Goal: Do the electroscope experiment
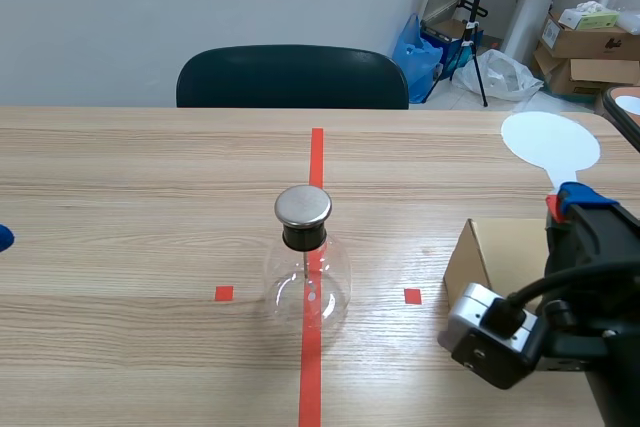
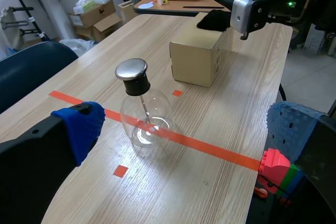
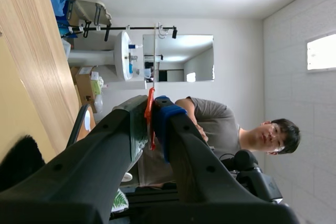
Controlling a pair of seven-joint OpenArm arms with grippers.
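Observation:
The electroscope [image 1: 305,272], a clear glass flask with a black neck and a round metal cap [image 1: 303,205], stands on the red tape line at mid-table. It also shows ahead of my open left gripper [image 2: 184,127] as the flask [image 2: 144,114]. My right gripper [image 1: 566,197] hovers over the table's right side, shut on the orange-red handle of a flat white paddle [image 1: 550,142]. In the right wrist view its fingers [image 3: 173,116] press on the thin red strip [image 3: 150,119]. A black furry piece [image 2: 215,20] lies on the cardboard box [image 2: 198,56].
The cardboard box [image 1: 495,257] stands right of the flask, under my right arm [image 1: 590,327]. A dark chair [image 1: 292,77] is at the far edge. A tray [image 2: 173,6] with small items sits beyond the table's right end. A person [image 3: 210,124] is seen past the right gripper.

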